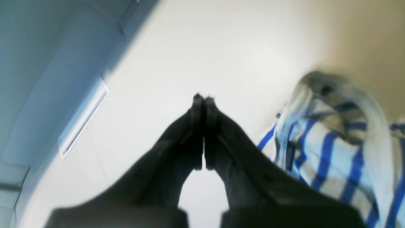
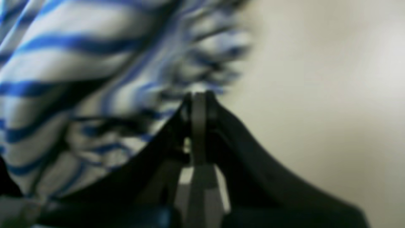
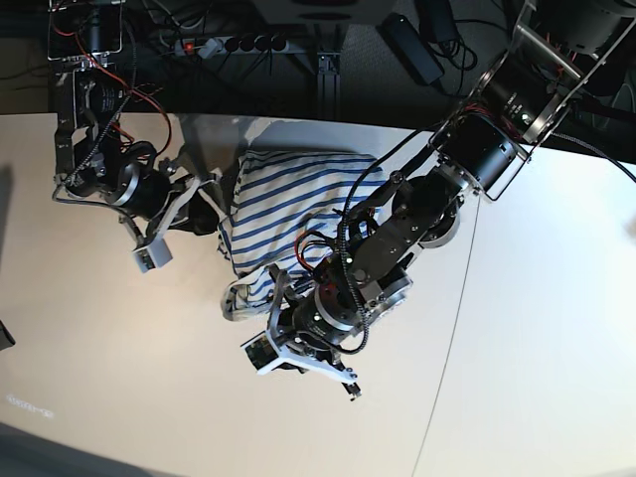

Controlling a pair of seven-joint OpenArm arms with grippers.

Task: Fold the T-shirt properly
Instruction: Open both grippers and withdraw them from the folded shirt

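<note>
The T-shirt [image 3: 293,204], cream-white with blue stripes, lies bunched and partly folded at the table's middle. My right gripper [image 3: 211,204] is at its left edge. In the right wrist view its jaws [image 2: 198,95] are shut with nothing between them, and the blurred striped shirt [image 2: 79,69] fills the upper left. My left gripper [image 3: 316,366] sits over the table just below the shirt's near corner. In the left wrist view it [image 1: 204,98] is shut with nothing between the fingers, and the shirt [image 1: 332,145] lies to its right.
The white table [image 3: 119,378] extends around the shirt. A table edge with a bluish floor or wall [image 1: 47,79] shows at the left of the left wrist view. Cables and a power strip [image 3: 229,42] lie beyond the table's far edge.
</note>
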